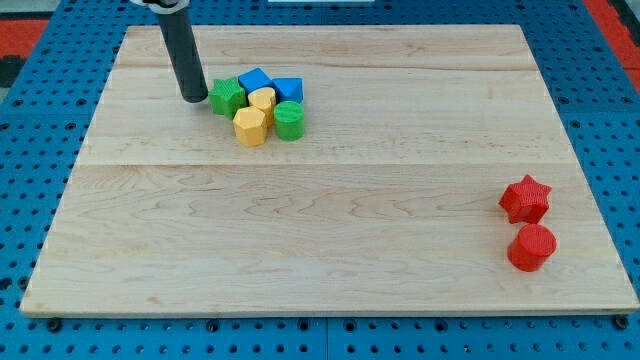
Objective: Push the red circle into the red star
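Note:
The red circle (531, 247) lies near the view's bottom right on the wooden board. The red star (526, 198) lies just above it, almost touching. My tip (194, 98) rests on the board at the view's upper left, far from both red blocks. It stands just left of a green block (227, 96) at the edge of a cluster.
The cluster at the upper left holds two blue blocks (256, 79) (289, 89), two yellow blocks (262, 99) (250, 126) and a green cylinder (289, 120). The wooden board (330, 220) lies on a blue perforated table (30, 150).

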You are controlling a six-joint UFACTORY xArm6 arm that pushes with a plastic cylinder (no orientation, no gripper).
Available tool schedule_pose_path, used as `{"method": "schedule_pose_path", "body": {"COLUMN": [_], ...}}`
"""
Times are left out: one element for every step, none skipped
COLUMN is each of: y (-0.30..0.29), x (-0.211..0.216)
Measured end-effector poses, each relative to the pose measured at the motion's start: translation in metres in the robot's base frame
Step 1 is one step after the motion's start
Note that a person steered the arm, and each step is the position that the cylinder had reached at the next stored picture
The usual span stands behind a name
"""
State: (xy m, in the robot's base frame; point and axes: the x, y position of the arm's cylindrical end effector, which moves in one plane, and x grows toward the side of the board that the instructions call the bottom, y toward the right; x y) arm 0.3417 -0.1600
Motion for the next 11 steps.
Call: {"method": "schedule_pose_path", "body": {"y": [0.044,0.141,0.281,0.410,0.410,0.419,0.437,0.482,0.416,0.291,0.222], "x": [0.104,0.188,0.240,0.242,0.207,0.200,0.216,0.185,0.170,0.170,0.155]}}
